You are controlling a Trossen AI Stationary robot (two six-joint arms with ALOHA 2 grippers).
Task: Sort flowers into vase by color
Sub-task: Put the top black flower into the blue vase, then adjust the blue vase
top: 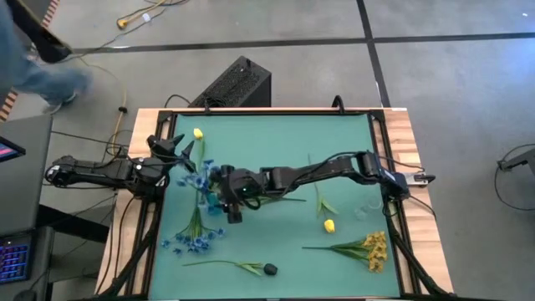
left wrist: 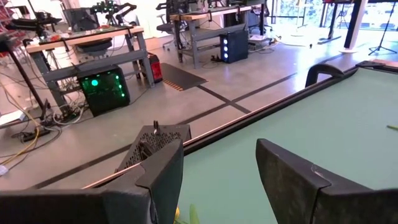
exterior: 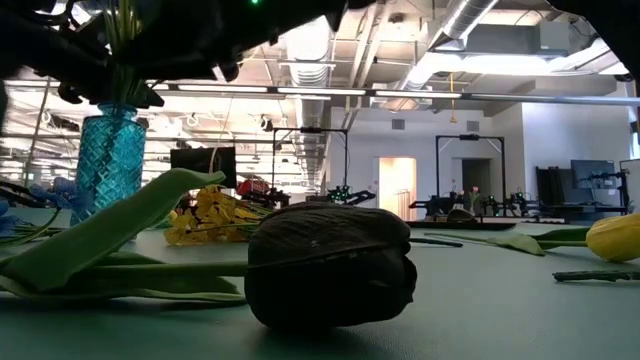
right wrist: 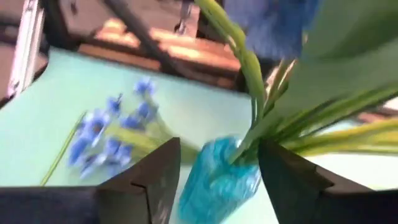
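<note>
A teal glass vase (top: 215,202) stands left of the table's middle with blue sprigs (top: 201,178) in it; their green stems (right wrist: 249,81) rise from its mouth (right wrist: 219,177). My right gripper (right wrist: 217,149) hangs open just above the vase, a finger on either side of the stems. Another blue sprig (top: 188,240) lies flat near the front left. A dark bud (exterior: 330,265), a yellow bud (top: 329,225) and a yellow-orange cluster (top: 374,249) lie on the mat. My left gripper (top: 173,151) waits open at the left edge, beside a second yellow bud (top: 198,133).
A loose green stem (top: 318,197) lies right of the middle, under my right arm (top: 334,167). A black box (top: 236,84) sits on the floor beyond the far edge. A wooden rim (top: 401,142) frames the green mat; bare mat lies along the far side.
</note>
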